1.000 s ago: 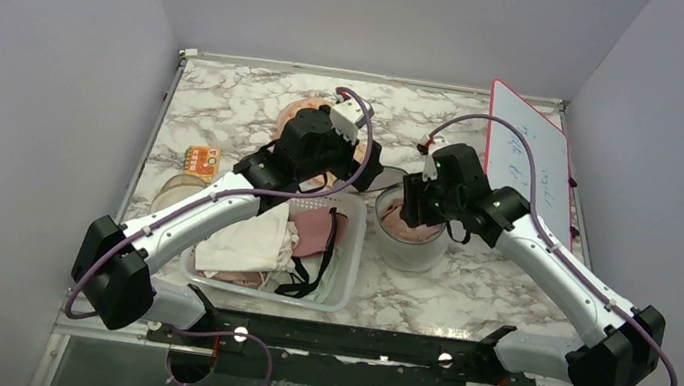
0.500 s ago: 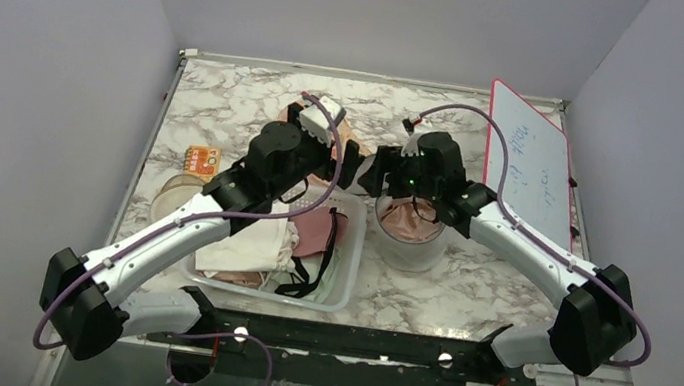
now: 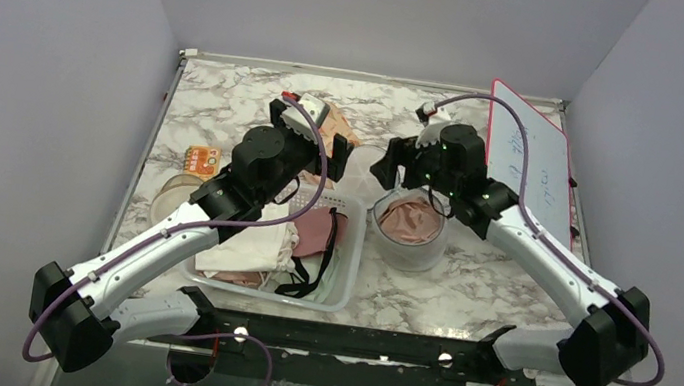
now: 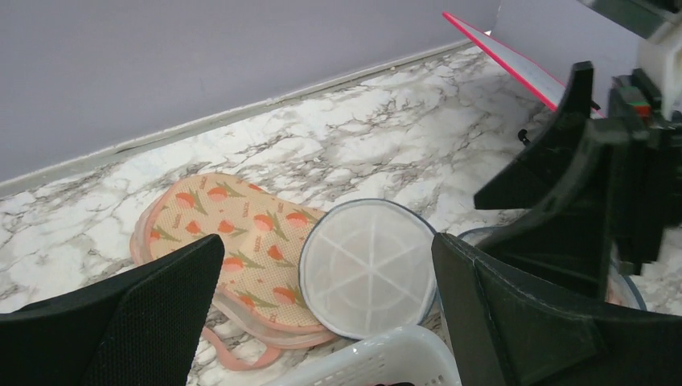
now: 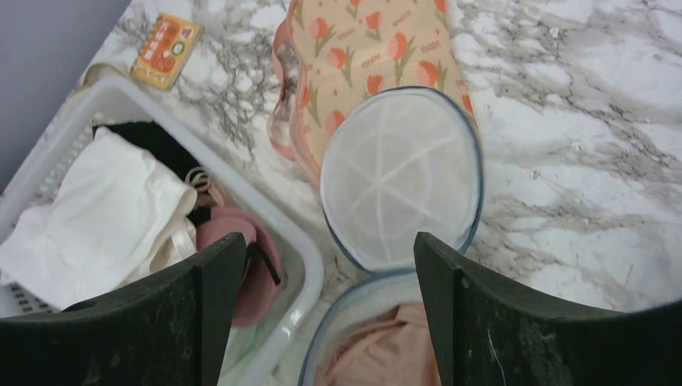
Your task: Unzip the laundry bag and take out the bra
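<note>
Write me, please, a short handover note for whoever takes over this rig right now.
Left gripper: open, empty, hovering over the far end of the white basket, facing the bag's lid.
Right gripper: open, empty, above the lid and the bag's far rim.
Laundry bag: upright beside the basket, top open, round mesh lid folded back partly over a peach patterned item.
Bra: reddish fabric inside the bag, not yet taken out.
Done: bag looks unzipped.
Left: grip the bra and lift it out.
</note>
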`<state>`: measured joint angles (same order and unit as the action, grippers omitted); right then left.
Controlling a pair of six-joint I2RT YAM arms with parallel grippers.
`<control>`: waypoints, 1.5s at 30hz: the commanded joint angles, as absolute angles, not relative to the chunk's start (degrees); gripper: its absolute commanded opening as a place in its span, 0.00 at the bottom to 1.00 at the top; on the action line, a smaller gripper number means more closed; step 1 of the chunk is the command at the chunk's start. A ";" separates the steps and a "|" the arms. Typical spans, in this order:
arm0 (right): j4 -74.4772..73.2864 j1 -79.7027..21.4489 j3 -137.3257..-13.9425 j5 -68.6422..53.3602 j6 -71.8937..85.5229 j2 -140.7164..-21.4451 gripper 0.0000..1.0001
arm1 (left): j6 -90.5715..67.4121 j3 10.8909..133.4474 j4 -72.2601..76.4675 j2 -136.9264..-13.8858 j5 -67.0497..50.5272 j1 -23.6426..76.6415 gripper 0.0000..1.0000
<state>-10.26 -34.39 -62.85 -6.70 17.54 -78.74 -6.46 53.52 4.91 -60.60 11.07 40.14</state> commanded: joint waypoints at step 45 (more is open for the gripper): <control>-36.92 -42.63 -57.64 20.07 15.94 -84.98 0.23 | -7.90 54.32 5.09 -62.93 9.07 40.51 0.99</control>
<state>-39.13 -42.33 -58.08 19.09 14.46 -88.53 -7.33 53.52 4.69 -62.92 9.91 40.25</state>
